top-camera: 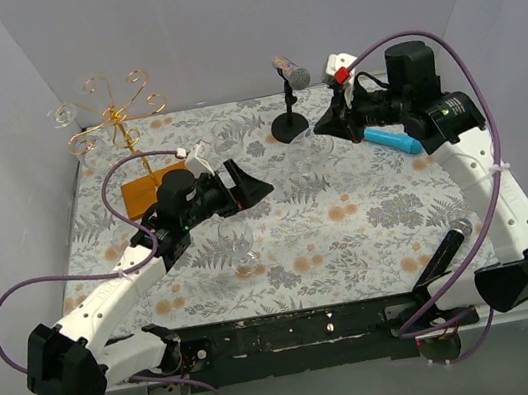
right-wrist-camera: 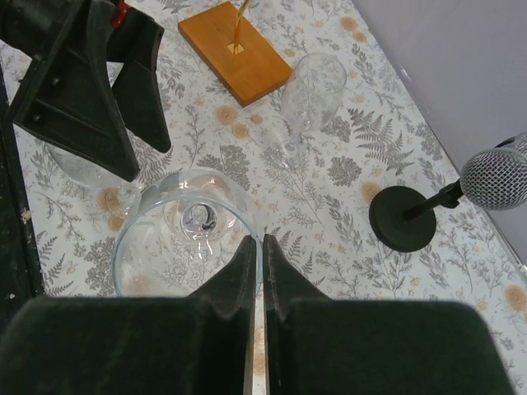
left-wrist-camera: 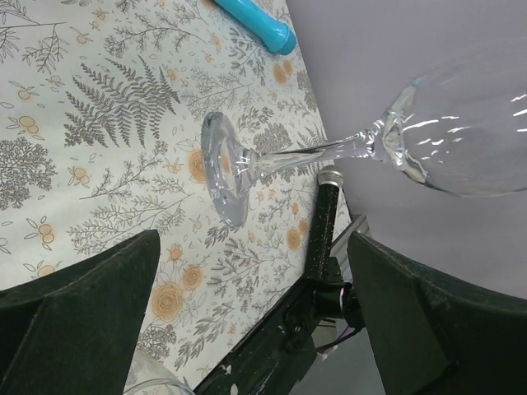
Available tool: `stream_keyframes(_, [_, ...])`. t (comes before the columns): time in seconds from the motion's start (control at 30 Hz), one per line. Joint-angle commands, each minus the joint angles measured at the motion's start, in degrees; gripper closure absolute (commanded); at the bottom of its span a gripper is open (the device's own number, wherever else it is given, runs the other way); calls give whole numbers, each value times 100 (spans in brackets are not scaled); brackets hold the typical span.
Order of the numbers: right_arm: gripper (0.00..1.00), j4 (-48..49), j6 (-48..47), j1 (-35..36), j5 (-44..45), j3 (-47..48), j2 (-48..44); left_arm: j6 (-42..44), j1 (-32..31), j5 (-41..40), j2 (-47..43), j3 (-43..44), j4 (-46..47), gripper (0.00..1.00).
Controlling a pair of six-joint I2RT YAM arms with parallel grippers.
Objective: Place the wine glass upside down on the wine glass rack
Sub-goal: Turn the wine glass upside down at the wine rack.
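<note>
**Toward the back right, wine glass (right-wrist-camera: 185, 226) pinched by its rim**

Seen from above, clear glass almost vanishes against the fern cloth (top-camera: 348, 214). The wine glass rack (top-camera: 117, 116) stands back-left, the left arm (top-camera: 126, 281) reaching just right of its wooden base (top-camera: 146, 189). Left wrist: left gripper (left-wrist-camera: 254, 243) gapes wide, empty, the held glass (left-wrist-camera: 461, 132) beyond, bowl cut off. Right wrist shows the right gripper (right-wrist-camera: 255, 247) clamped tight on the rim.

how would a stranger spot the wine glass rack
Start at the far left corner of the table. The wine glass rack stands there on a flat orange-brown wooden base. Unlike the black microphone stand to its right, it is thin gold wire with curled arms.
</note>
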Motion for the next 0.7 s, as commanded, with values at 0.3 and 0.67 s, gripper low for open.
stream_keyframes(0.3, [99,378,415,-37,-653,526,-113,-910,682,1464,-29,-402,1327,25])
stream_keyframes(0.67, [99,510,486,-37,-776,447,-148,-1113,691,1948,305,-288,1433,45])
